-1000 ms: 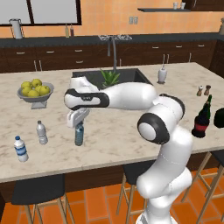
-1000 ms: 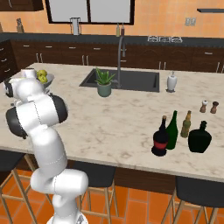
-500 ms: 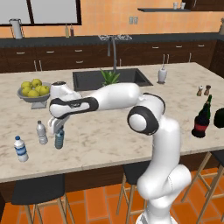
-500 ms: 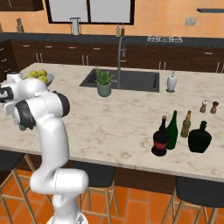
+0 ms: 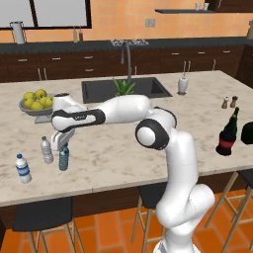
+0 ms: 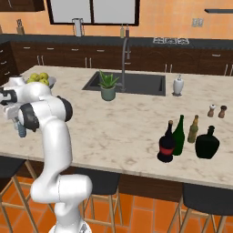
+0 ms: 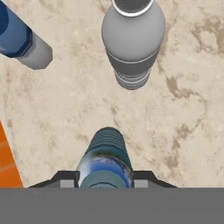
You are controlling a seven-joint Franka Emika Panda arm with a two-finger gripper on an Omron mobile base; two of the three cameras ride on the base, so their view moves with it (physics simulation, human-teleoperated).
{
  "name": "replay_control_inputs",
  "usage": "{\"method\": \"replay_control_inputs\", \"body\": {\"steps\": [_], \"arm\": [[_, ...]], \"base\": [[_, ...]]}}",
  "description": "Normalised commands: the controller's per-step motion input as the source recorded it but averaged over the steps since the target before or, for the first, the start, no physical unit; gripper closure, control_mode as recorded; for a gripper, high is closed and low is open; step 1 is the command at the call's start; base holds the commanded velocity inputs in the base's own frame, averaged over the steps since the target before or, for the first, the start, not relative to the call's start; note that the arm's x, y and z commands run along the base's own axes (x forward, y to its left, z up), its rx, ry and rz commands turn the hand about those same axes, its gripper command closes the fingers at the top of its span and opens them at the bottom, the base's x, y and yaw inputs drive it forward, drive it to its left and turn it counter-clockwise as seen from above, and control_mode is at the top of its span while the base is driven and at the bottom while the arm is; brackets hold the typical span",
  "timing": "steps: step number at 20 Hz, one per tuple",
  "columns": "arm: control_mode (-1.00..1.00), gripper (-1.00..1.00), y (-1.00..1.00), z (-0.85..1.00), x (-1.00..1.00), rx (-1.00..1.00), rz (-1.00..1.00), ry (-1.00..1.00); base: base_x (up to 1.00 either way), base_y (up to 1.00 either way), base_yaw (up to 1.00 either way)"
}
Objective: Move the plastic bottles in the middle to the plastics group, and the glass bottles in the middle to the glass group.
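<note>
Gripping blue bottle (image 5: 63, 157); hand (image 5: 62, 147) closed on it; upright on counter (image 5: 118, 153)

Two rear base views, one downward hand close-up

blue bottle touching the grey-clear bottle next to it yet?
Apart. The hand view shows bare counter between the blue bottle, held in the gripper, and the grey-clear bottle; the left base view shows a gap too.
</note>
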Motion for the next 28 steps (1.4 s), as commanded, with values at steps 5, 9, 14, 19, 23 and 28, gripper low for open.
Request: {"method": "replay_control_inputs", "body": {"steps": [5, 9, 14, 19, 23, 28], "arm": [[-1.0, -1.0, 0.13, -0.48, -0.06, 0.09, 0.05, 0.0], [-1.0, -1.0, 0.21, -0.25, -0.21, 0.12, 0.04, 0.0], [-1.0, -1.0, 0.01, 0.05, -0.06, 0.06, 0.01, -0.01], [-1.0, -1.0, -0.05, 0.6, -0.02, 0.01, 0.0, -0.02], [-1.0, -1.0, -0.51, 0.56, -0.21, 0.01, 0.0, -0.07], [-1.0, -1.0, -0.92, 0.25, -0.2, 0.0, 0.0, -0.14]], "base": [[0.0, 0.0, 0.0], [0.0, 0.0, 0.0], [0.0, 0.0, 0.0], [0.0, 0.0, 0.0], [0.0, 0.0, 0.0], [0.0, 0.0, 0.0]]}}
